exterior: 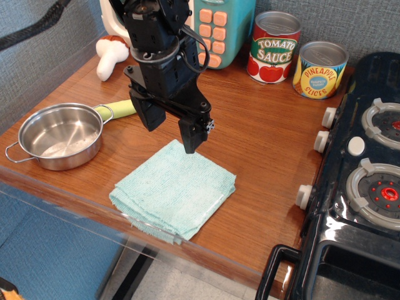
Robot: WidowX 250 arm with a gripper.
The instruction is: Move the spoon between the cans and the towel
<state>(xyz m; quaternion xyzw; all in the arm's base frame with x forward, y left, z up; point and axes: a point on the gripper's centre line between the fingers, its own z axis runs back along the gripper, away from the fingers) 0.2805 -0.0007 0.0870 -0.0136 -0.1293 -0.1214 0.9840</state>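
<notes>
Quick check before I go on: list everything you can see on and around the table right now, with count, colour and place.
spoon: one, pale yellow-green handle showing, left of the gripper beside the pot; bowl hidden
cans: two, red-and-white tomato sauce and yellow pineapple slices, back right
towel: one, light teal, folded, front centre
pot: one, steel, front left, looks empty
mushroom toy: one, white, back left
teal toy with orange buttons: one, back centre
toy stove: one, black with grey burners and white knobs, right edge
table: one, brown wood
gripper: one, black, open, hanging just above the towel's back corner, holding nothing
</notes>
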